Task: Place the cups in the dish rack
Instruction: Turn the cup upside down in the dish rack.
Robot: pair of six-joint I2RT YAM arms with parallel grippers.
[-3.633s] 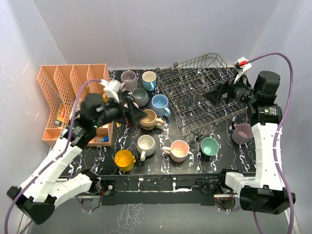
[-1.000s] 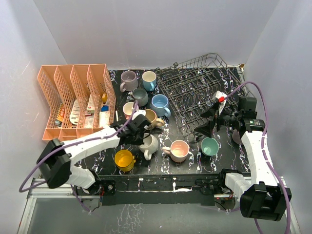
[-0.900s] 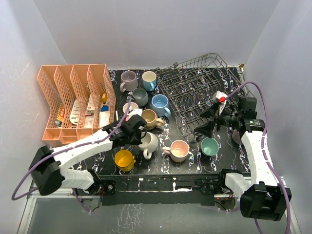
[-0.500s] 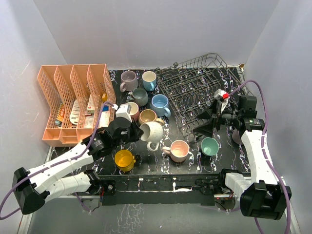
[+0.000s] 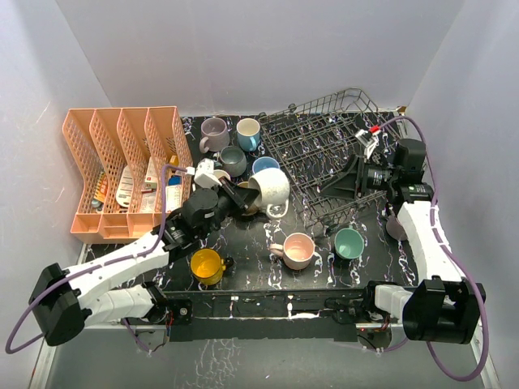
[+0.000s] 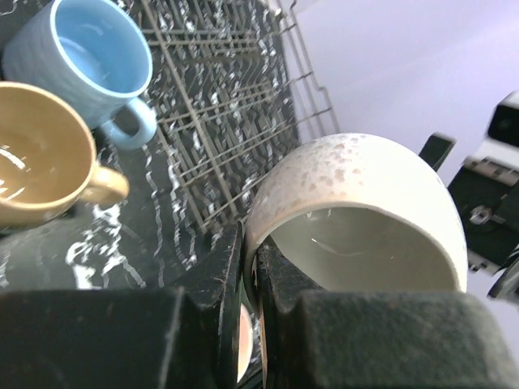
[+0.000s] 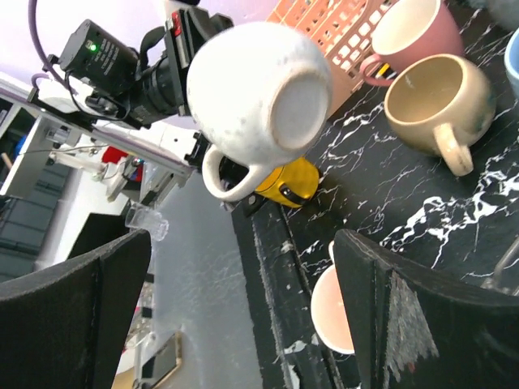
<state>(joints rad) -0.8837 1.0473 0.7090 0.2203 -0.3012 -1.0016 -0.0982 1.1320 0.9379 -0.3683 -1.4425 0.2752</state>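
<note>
**A:** What does the overhead view give that the wrist cameras don't?

**B:** The layout. The white cup hangs tipped on its side at the centre of the frame. It is just left of the dish rack and not in it. The left gripper carries it. The yellow cup, pink cup and green cup stand along the lower part of the black, white-veined table. The right gripper is over the rack's lower edge.

**A:** And the grip itself?

**B:** That shows only in the left wrist view. The jaws are pinched nearly together on the cup's rim, one finger inside the wall and one outside. Upper left in that view are the blue cup and the tan cup, both upright.

**A:** What does the right wrist view add?

**B:** It shows the cup's underside, with a round flat base and a loop handle hanging down. It also shows the right jaws spread wide with nothing between them.

**A:** Textures?

**B:** The cup is glossy cream glaze with brown flecks. The rack is a grid of thin dark wire with raised sides. The gripper fingers are matte, grainy black. The organiser at upper left is slotted orange plastic.
</note>
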